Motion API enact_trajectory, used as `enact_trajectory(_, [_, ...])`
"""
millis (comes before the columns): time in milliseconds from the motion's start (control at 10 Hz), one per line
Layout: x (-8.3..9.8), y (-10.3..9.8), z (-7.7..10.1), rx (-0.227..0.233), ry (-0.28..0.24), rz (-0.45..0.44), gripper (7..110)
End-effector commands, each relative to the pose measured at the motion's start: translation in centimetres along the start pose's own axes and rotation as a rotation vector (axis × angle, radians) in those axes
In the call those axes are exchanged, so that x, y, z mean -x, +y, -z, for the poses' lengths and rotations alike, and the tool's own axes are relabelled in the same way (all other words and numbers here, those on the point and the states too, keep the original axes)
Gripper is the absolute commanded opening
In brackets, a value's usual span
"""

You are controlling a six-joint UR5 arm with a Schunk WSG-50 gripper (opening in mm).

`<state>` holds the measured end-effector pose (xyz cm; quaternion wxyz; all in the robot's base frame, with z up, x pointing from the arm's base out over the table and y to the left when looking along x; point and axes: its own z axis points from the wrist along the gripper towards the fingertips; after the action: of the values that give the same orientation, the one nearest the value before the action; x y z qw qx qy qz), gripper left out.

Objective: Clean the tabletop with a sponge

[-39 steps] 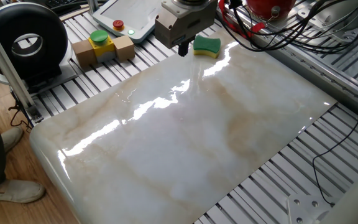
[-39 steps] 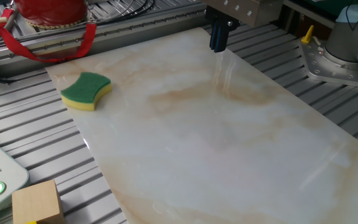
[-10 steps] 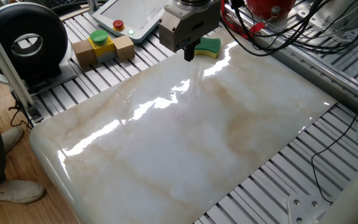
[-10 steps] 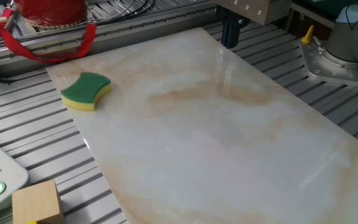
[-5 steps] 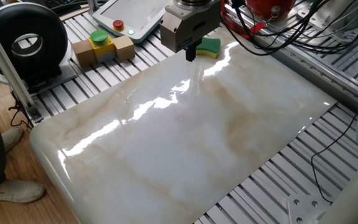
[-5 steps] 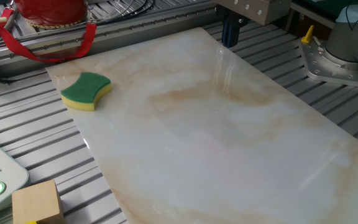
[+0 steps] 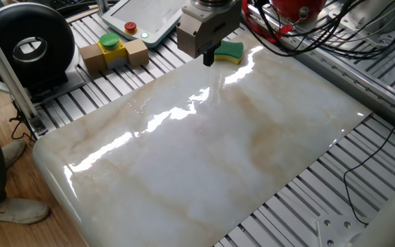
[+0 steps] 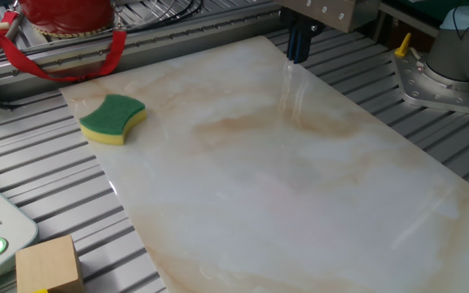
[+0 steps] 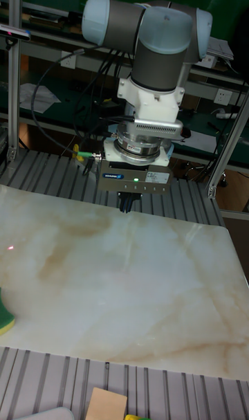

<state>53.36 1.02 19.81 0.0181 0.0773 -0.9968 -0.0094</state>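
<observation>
The sponge (image 7: pixel 228 50), green on top of yellow foam, lies flat at a corner of the white marble-look tabletop (image 7: pixel 204 151). My gripper (image 7: pixel 209 57) hangs well above the slab's edge, its dark fingers pressed together with nothing held. In the other fixed view the sponge (image 8: pixel 112 118) sits far left of the gripper (image 8: pixel 297 47), well apart across the tabletop (image 8: pixel 283 179). The tall fixed view shows the gripper (image 9: pixel 126 203) over the tabletop's (image 9: pixel 124 288) back edge, and only a sliver of the sponge (image 9: pixel 3 317) at the left border.
Ribbed grey metal slats (image 7: pixel 362 171) surround the slab. Wooden blocks with a yellow-and-green button (image 7: pixel 111 49) and a white pendant (image 7: pixel 142 20) sit behind it, beside a black round device (image 7: pixel 26 48). Red item and cables (image 7: pixel 300 20) crowd the corner behind the sponge.
Since about four seconds ago the gripper has shifted a little sideways along the slab's edge. Over the last second it has hardly moved. The sponge lies where it was.
</observation>
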Motion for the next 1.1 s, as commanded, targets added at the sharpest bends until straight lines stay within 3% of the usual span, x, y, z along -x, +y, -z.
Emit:
enact_trajectory(0, [1.6, 0.0, 0.2, -0.001, -0.065, 0.06, 7])
enact_trajectory(100, [1.3, -0.3, 0.2, -0.013, -0.054, 0.072, 7])
enact_trajectory(300, [1.1, 0.5, 0.2, 0.018, -0.047, 0.097, 7])
enact_trajectory(400, [1.8, 2.1, 0.3, 0.078, -0.083, 0.206, 7])
enact_trajectory(500, [1.9, 3.9, 0.5, 0.149, -0.099, 0.252, 7])
enact_trajectory(800, [1.6, 2.8, 0.3, 0.104, -0.082, 0.294, 7])
enact_trajectory(1000, [1.4, 2.9, 0.3, 0.106, -0.075, 0.327, 7])
